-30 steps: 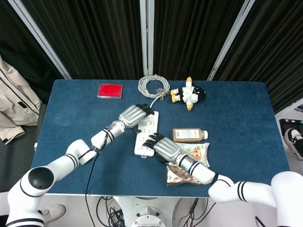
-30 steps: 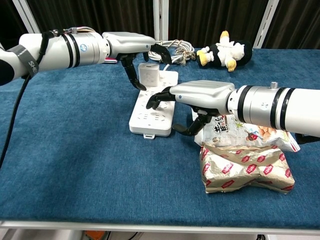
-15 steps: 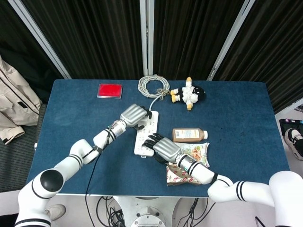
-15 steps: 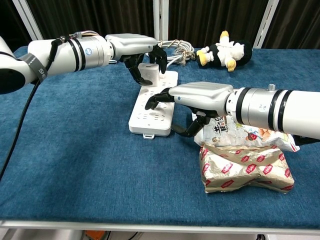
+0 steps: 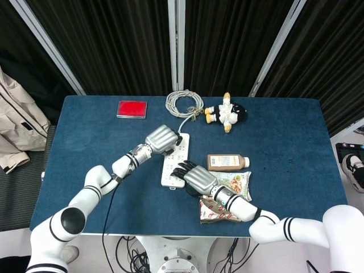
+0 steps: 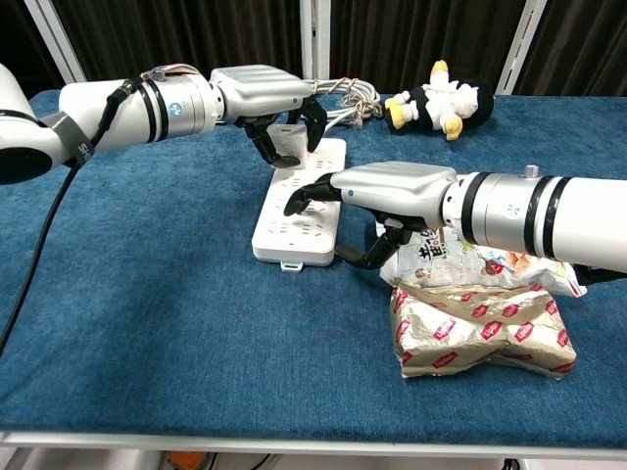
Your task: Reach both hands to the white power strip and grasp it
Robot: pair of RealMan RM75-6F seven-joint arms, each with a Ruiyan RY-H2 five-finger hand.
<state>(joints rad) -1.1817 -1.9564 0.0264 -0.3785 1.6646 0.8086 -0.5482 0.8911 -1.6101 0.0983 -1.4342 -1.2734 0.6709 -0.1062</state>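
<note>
White power strip (image 5: 174, 160) lies flat near the middle of the blue desk (image 5: 85, 148), long axis running roughly 12 to 6 o'clock. A white adapter block (image 6: 289, 140) is plugged in at its 12 o'clock end, and its cord leads up to the coiled cable (image 5: 184, 103).

Left hand (image 6: 277, 106) sits over the 12 o'clock end, fingers curled down around the adapter block; real grip or just contact, cannot tell. Right hand (image 6: 377, 196) hovers at the strip's 3 o'clock edge near the 6 o'clock end, fingers half-curled over the sockets, thumb low beside the edge, apparently holding nothing.

Handling, judged: rigid plastic shell, light, won't flex. Smooth and likely slippery on top, so pinch across the narrow width, thumb under one long edge, fingers over the other. One hand at each end should keep it level. The cord may tug at the 12 o'clock end. The adapter could pull loose if used as the handle.

Snack packets (image 6: 480, 328) lie just beside the right hand at 4 o'clock.
</note>
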